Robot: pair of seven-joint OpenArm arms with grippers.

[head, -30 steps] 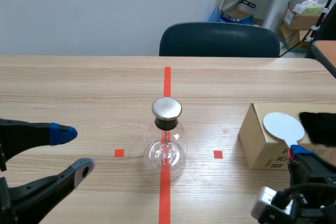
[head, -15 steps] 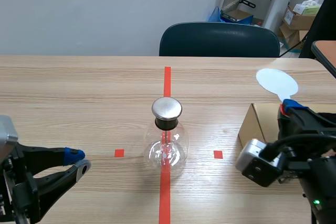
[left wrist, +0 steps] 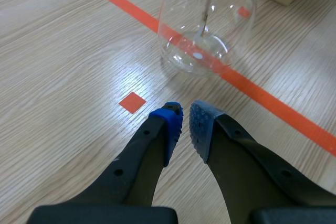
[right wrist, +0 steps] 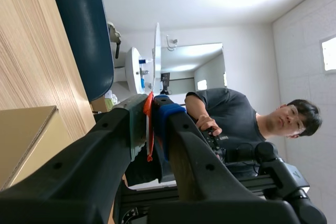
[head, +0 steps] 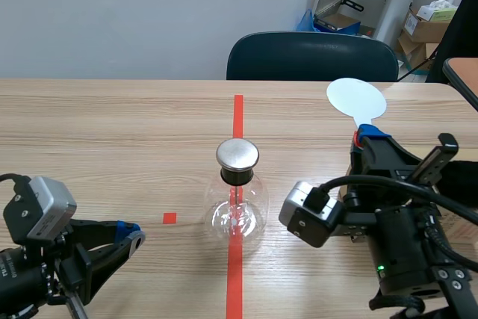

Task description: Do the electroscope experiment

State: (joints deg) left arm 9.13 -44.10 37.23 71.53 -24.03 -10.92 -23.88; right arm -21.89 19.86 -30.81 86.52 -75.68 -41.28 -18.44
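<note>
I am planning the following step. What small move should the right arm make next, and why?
Probably carry the paddle a little toward the glass flask, so its white disc comes nearer the metal cap. The right gripper is shut on the paddle's handle, and the disc stands high, well to the side of the cap, not touching it.

Beyond my table (head: 112,125) a dark blue chair (head: 312,56) stands at twelve o'clock, cardboard boxes (head: 427,29) sit at two o'clock, and my right wrist view catches a person (right wrist: 231,114) in a dark shirt.
</note>
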